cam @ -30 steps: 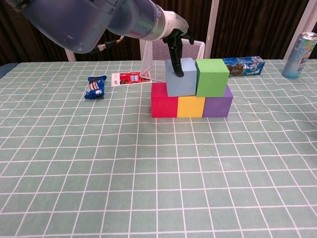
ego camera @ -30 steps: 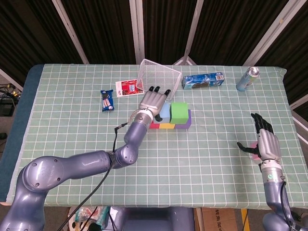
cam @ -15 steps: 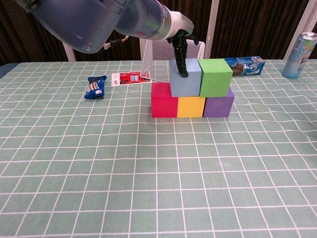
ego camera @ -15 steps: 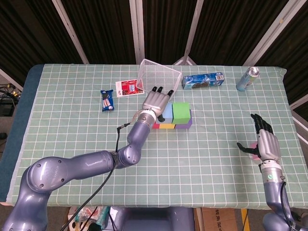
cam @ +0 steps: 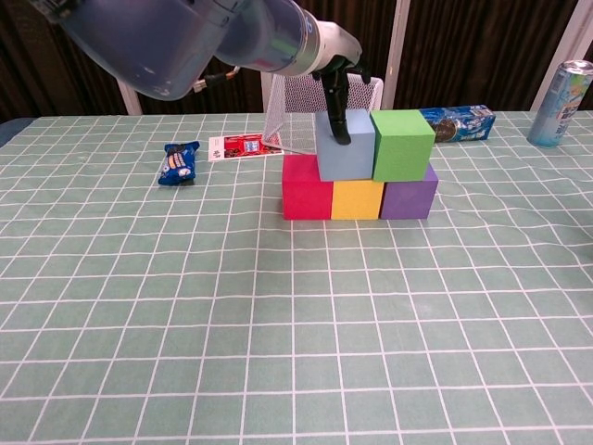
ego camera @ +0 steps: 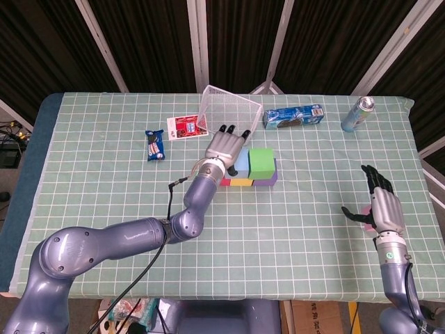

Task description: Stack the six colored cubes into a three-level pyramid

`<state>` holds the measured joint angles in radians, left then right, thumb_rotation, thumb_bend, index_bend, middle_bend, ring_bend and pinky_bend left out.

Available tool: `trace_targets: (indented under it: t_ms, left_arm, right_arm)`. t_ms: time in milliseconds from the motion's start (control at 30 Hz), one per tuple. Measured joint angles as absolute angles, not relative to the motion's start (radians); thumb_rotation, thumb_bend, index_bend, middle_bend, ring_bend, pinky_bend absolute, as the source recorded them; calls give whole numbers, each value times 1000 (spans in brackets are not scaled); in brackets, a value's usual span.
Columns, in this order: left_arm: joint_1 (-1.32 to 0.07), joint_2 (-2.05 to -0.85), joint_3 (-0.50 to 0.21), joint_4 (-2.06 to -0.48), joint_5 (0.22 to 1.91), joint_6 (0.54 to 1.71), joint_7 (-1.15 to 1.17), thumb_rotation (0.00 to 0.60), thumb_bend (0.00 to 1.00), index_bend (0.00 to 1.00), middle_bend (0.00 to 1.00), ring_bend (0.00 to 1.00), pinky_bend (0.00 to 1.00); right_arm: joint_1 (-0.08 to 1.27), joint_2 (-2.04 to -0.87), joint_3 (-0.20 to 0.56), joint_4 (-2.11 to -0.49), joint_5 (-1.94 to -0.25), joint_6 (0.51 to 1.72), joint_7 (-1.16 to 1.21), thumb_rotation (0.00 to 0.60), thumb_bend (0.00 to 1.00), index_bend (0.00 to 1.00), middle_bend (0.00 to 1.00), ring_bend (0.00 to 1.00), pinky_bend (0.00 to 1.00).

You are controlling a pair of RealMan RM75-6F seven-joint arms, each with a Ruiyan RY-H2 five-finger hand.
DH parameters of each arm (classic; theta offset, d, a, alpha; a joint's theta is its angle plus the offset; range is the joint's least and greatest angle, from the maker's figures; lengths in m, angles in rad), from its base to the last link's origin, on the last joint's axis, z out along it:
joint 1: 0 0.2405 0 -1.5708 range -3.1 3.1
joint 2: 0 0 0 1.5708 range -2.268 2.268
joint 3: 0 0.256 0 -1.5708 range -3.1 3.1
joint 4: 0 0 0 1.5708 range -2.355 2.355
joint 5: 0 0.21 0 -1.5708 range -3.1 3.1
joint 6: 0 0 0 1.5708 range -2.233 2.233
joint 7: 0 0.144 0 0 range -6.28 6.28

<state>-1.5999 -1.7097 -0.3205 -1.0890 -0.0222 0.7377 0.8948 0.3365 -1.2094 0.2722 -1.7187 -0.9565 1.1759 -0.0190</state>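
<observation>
Since a second ago, we have nudged the pale blue foam cube (cam: 345, 148) slightly rightward together with the green foam cube (cam: 402, 145); both sit atop the row of red cube (cam: 307, 187), yellow cube (cam: 357, 198) and purple cube (cam: 409, 198) on the green checked tabletop (cam: 278, 315). Our left robot hand (ego camera: 224, 147) rests its dark fingers (cam: 336, 107) against the blue cube, gripping nothing. Our right robot hand (ego camera: 381, 206) hovers spread over a small pink cube (ego camera: 364, 213) by the tabletop's right edge.
</observation>
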Motion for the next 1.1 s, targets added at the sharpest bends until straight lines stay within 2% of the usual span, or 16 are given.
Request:
trace_targets:
  t_ms: [667, 900, 1100]
  left_arm:
    - [-1599, -1718, -321, -1086, -18, 733, 889, 600, 306, 23, 367, 22, 12]
    - [-1599, -1720, -321, -1085, -20, 732, 888, 600, 292, 15, 316, 22, 12]
    - [-1599, -1722, -320, -1084, -16, 731, 888, 600, 257, 0, 200, 22, 12]
  right_arm:
    - [336, -1208, 273, -1720, -955, 1173, -14, 600, 236, 0, 0, 0, 0]
    - [337, -1208, 272, -1721, -955, 1173, -16, 600, 235, 0, 0, 0, 0]
    - [337, -1209, 271, -1721, -956, 1173, -15, 600, 236, 0, 0, 0, 0]
